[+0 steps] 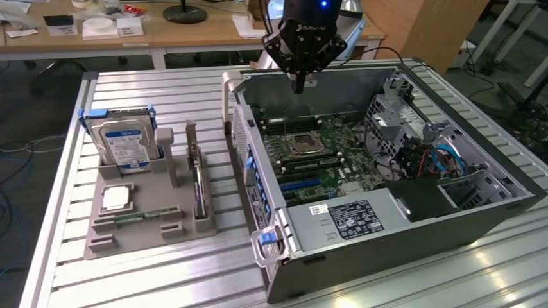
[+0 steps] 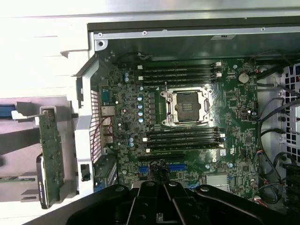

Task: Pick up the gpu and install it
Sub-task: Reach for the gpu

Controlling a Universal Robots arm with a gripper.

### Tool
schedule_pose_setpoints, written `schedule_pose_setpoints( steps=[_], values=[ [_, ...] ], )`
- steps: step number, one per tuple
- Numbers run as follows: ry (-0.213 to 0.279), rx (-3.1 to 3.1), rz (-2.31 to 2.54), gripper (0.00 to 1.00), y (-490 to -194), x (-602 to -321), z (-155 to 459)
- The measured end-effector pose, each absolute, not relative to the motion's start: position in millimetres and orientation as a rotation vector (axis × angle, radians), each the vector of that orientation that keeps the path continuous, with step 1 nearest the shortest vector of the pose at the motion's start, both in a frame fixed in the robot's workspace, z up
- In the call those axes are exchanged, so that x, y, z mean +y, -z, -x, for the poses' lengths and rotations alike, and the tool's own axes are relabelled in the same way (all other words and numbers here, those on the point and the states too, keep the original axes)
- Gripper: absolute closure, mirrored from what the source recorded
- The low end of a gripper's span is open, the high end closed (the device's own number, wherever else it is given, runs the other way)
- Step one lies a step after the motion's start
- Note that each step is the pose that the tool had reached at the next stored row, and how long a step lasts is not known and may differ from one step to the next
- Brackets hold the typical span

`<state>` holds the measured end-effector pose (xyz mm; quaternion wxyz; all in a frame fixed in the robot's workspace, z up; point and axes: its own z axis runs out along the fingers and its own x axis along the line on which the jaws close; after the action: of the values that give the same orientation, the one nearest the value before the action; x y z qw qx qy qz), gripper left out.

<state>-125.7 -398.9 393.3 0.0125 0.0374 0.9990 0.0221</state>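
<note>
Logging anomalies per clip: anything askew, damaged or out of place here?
Nothing stands out. The gpu stands upright in its grey holder beside the open case; the shut gripper hangs empty over that case.

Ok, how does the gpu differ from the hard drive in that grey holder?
The hard drive is silver with a blue label; the gpu is dark with a pale bracket at one end. The hard drive shows the exterior view its broad face; the gpu shows its thin edge. The hard drive is thicker than the gpu. Both stand upright in slots of the grey holder, beside the open computer case.
</note>
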Motion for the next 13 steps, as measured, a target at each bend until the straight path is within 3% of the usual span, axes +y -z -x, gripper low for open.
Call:
schedule_pose_setpoints(
  steps=[13],
  values=[
    [-0.069, 3.114, -0.117, 0.89, -392.9, -398.5, 147.2]
  ],
)
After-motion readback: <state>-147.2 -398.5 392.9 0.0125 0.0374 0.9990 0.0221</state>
